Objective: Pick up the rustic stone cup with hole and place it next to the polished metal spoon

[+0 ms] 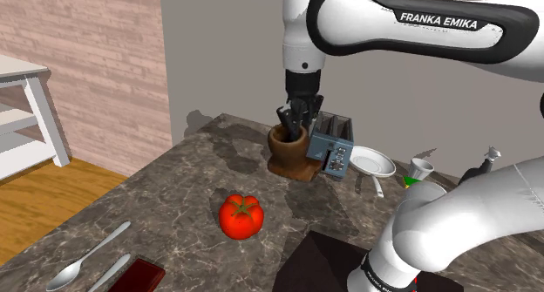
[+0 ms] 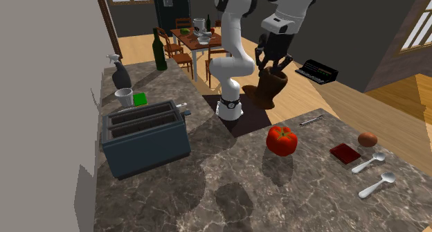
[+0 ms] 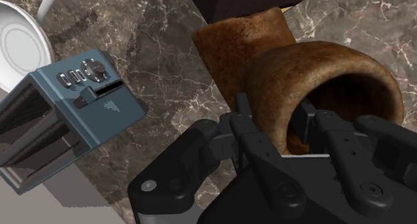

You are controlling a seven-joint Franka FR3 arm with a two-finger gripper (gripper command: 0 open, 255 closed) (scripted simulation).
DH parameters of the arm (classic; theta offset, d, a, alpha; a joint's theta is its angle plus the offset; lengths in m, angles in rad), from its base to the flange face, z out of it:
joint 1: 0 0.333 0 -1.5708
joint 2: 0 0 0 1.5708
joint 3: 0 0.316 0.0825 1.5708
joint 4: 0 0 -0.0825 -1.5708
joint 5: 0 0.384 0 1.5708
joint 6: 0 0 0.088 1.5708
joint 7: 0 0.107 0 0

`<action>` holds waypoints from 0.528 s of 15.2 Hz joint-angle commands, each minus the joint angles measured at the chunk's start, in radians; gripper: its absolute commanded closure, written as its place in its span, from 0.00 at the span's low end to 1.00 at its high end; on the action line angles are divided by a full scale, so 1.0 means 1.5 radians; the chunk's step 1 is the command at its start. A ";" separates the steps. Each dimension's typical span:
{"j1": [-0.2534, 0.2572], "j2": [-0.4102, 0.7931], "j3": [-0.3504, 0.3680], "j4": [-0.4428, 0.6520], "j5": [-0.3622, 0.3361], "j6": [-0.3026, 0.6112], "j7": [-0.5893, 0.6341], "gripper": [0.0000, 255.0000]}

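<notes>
The gripper [image 1: 296,116] pinches the rim of the brown cup [image 1: 288,148] near the shoulder view's centre. A blue toaster [image 1: 332,149] stands just right of it.

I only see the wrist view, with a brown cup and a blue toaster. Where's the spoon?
Observer: Two spoons lie near the end of the table, far from the toaster.
Operator: Is anything in the way?
Observer: A tomato sits roughly between the cup and the spoons.
Operator: What's by the spoons?
Observer: A flat red box lies beside them.
</notes>
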 commanded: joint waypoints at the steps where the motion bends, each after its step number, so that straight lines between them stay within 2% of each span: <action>1: 0.005 0.031 0.027 0.029 0.012 0.000 0.033 1.00; 8: 0.018 0.157 0.121 0.148 0.029 0.001 0.150 1.00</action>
